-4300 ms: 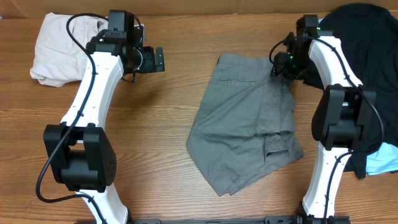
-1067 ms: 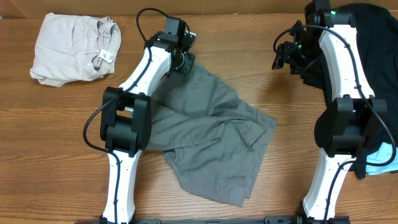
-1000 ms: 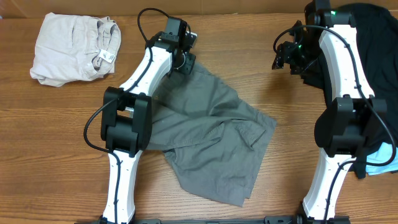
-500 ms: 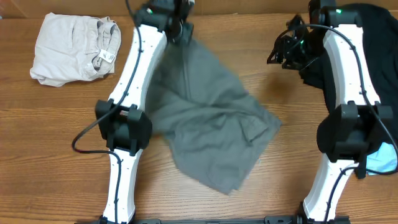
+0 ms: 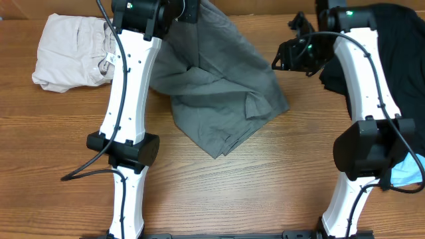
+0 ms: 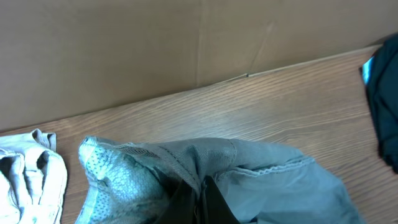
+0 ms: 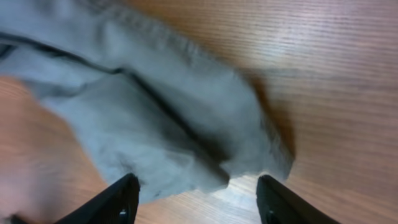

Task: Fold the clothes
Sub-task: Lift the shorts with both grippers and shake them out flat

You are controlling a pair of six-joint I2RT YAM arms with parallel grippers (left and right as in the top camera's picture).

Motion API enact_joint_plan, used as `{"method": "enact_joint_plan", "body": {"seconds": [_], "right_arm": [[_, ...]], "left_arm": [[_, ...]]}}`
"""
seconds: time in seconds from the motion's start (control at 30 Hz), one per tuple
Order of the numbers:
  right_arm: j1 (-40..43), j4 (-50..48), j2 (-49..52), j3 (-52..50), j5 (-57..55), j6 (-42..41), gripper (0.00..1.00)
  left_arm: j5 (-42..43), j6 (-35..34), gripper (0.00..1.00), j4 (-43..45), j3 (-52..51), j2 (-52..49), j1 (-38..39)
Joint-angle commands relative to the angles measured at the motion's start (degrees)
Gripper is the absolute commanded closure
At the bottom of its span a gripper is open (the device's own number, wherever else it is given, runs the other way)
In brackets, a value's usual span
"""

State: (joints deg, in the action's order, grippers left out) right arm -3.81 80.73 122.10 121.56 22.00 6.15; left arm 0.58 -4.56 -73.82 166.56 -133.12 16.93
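Observation:
The mid-grey shorts (image 5: 219,93) hang from my left gripper (image 5: 189,10), which is raised at the table's back edge and shut on a bunch of their fabric. Their lower part trails in folds on the wood. In the left wrist view the dark fingers (image 6: 214,202) pinch the shorts (image 6: 249,168) tight, with mesh lining showing to the left. My right gripper (image 5: 282,56) is open just right of the shorts' edge. In its own view the right gripper (image 7: 198,199) hovers over a corner of the shorts (image 7: 143,112) with nothing between its fingers.
A cream garment (image 5: 70,53) with a white label lies crumpled at the back left. A black T-shirt (image 5: 392,40) is heaped at the back right, with a light blue item (image 5: 406,174) at the right edge. A cardboard wall (image 6: 124,50) stands behind the table.
My left gripper has risen and drawn back with the shorts, pulling them from flat on the table into a hanging drape. My right gripper has moved left towards their edge.

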Motion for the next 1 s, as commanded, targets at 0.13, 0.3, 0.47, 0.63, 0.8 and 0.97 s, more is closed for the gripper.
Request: {"method": "enact_joint_plan", "body": {"seconds": [0.13, 0.3, 0.47, 0.63, 0.8, 0.97], "right_arm": [[-1.57, -9.7, -1.11, -12.81, -5.25, -0.33, 0.34], [-1.36, -18.91, -1.11, -22.29, -6.16, -0.09, 0.3], [-1.31, -26.93, -1.11, -28.0, -8.07, -0.07, 0.28], [-1.31, -29.33, -1.11, -31.78, -8.02, -0.11, 0.51], [-0.59, -28.59, -2.32, -30.91, -5.6, -1.84, 0.96], [1.49, -20.87, -8.98, -21.55, -3.91, -1.88, 0.96]], "left_arm": [[-0.63, -2.8, 0.96, -0.96, 2.05, 4.22, 0.46], [-1.14, -2.78, 0.96, -0.5, 2.05, 6.12, 0.35], [-1.2, -2.78, 0.96, -0.94, 2.05, 6.4, 0.35], [-1.29, -2.78, 0.96, -0.76, 2.05, 6.49, 0.33], [-4.63, -2.8, 0.96, -0.5, 2.1, 8.37, 0.24], [-9.09, -3.43, 0.96, 0.85, 2.1, 13.79, 0.24]]}}
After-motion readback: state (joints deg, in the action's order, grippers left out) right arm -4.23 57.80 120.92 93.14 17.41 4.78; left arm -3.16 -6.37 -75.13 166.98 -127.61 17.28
